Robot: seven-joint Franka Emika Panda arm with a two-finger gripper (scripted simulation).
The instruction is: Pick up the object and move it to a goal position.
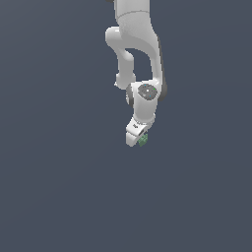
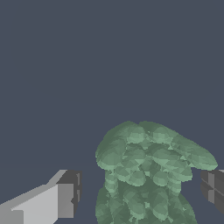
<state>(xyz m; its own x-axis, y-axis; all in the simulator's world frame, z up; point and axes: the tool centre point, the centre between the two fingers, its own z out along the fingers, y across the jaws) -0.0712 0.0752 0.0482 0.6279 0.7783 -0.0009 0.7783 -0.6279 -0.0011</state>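
The object (image 2: 148, 166) is a mottled green lumpy thing that sits between my gripper's (image 2: 140, 192) two fingers in the wrist view. One finger (image 2: 65, 197) stands a little apart from it, and the other finger (image 2: 213, 188) is at its opposite edge. The jaws are spread around the object and are not pressed onto it on both sides. In the exterior view the white gripper (image 1: 135, 138) points down and the object (image 1: 143, 141) shows as a tiny green speck at its tip, on the exterior view's right of the fingers.
The white arm (image 1: 140, 59) reaches down from the top of the exterior view. Plain dark grey-blue ground (image 1: 59, 197) lies all around.
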